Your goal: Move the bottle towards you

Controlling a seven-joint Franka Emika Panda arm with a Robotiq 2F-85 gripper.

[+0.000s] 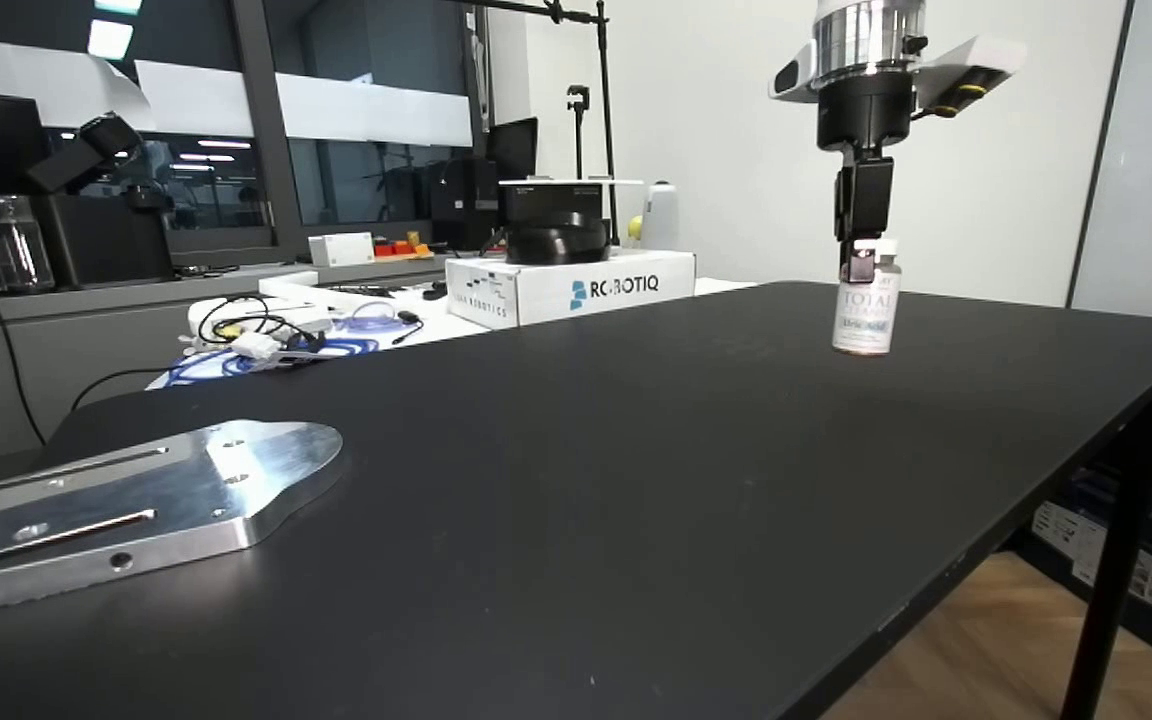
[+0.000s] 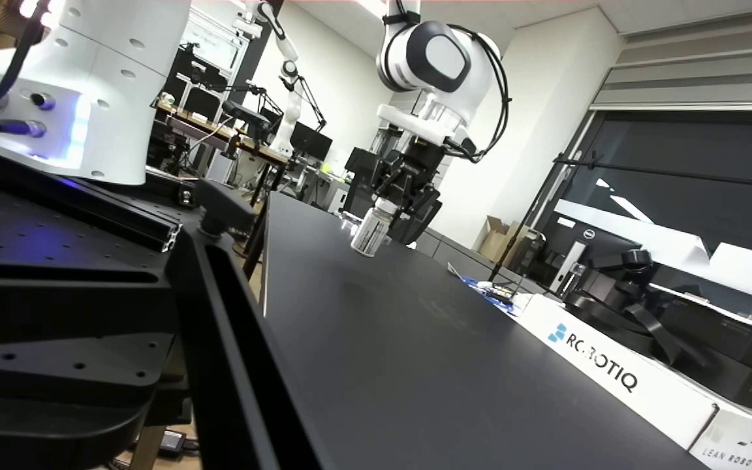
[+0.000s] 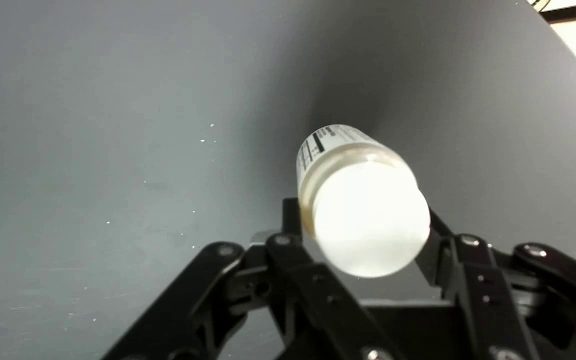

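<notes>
The bottle is a small white cylinder with a white cap and a printed label. It shows in both exterior views (image 1: 864, 318) (image 2: 371, 232) and in the wrist view (image 3: 368, 215), where its bright cap faces the camera. My gripper (image 1: 861, 265) points down with its fingers on either side of the bottle's upper part. It also shows in the wrist view (image 3: 360, 225), where both fingers touch the bottle's sides. The gripper is shut on the bottle. The bottle is near upright and seems to rest on the black table (image 1: 636, 480).
A shiny metal plate (image 1: 136, 500) lies at a table end. A white Robotiq box (image 1: 606, 287) with black things on it stands beside the table's long edge. Blue cables (image 1: 266, 355) lie near it. The robot base (image 2: 89, 98) stands at the opposite long edge.
</notes>
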